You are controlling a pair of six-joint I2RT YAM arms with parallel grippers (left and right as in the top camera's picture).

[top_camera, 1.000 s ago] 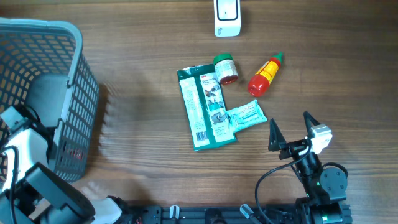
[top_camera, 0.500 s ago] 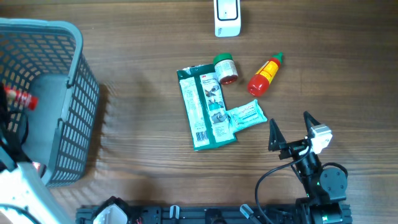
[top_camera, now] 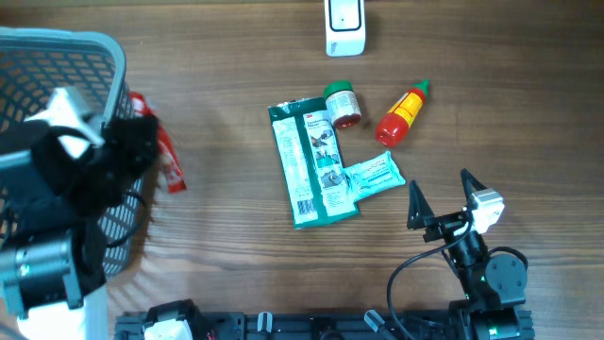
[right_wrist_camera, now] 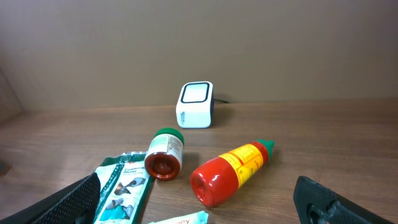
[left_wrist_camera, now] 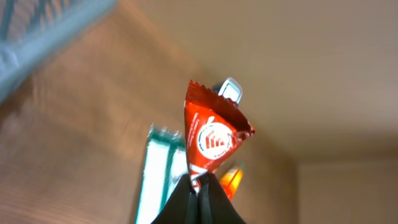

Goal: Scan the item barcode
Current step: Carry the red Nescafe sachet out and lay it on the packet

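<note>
- red snack packet [left_wrist_camera: 214,134] is pinched at its bottom end by the left gripper [left_wrist_camera: 199,190]. the two dark fingers [left_wrist_camera: 180,210] are pressed together on it.
- the packet sticks up from the fingers in the left wrist view. it is red with a round white mark on the front and a crinkly edge at the top.
- from overhead the packet [top_camera: 162,151] looks blurry. it is up in the air just beside the right edge of the grey basket [top_camera: 106,59], over the wooden tabletop [top_camera: 236,236].
- the white barcode scanner [top_camera: 344,24] stands at the far edge of the tabletop, well apart from the packet. in the left wrist view a bit of it peeks out behind the packet's top corner.
- a long green pack [top_camera: 311,165] lies flat in the middle of the tabletop. a small light blue packet [top_camera: 376,176] lies touching its right side.
- a little jar with a green lid [top_camera: 342,104] lies on its side at the top corner of the green pack.
- a red sauce bottle [top_camera: 401,115] with a green tip lies on its side just beside the jar.
- the right gripper [top_camera: 439,189] is low near the front edge, near the light blue packet. its fingers are wide apart and hold nothing.
</note>
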